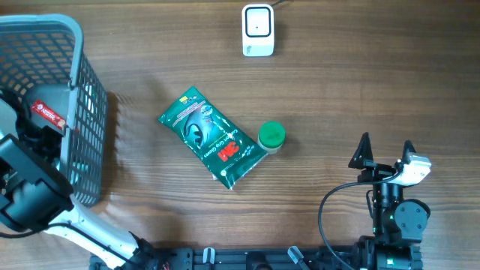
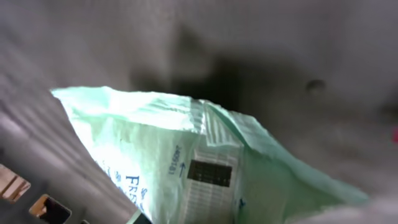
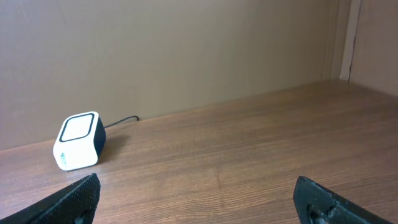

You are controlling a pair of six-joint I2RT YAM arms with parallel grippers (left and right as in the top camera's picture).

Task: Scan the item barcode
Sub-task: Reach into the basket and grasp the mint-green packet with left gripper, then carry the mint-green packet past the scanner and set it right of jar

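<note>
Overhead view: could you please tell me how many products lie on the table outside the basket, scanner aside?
2. A dark green packet lies mid-table, and a green-lidded jar stands just right of it. Others may be hidden inside the basket.

**Overhead:** fixed above, looking straight down on the wooden surface [image 1: 315,90]. Wide and distant. It covers the basket [image 1: 82,112] at the left and the scanner [image 1: 257,30] at the far edge.

**Left wrist:** inside the basket and very close, facing a pale green packet [image 2: 186,155] that fills much of the lower half of the frame. The picture is blurred.

**Right wrist:** low over the surface, facing level toward the far edge and the wall [image 3: 186,50]. The fingertips [image 3: 74,199] of the right hand [image 3: 196,183] sit in the bottom corners.

**Shared:** overhead and right wrist both take in the scanner and the surface. Overhead and left wrist share only the basket.
</note>
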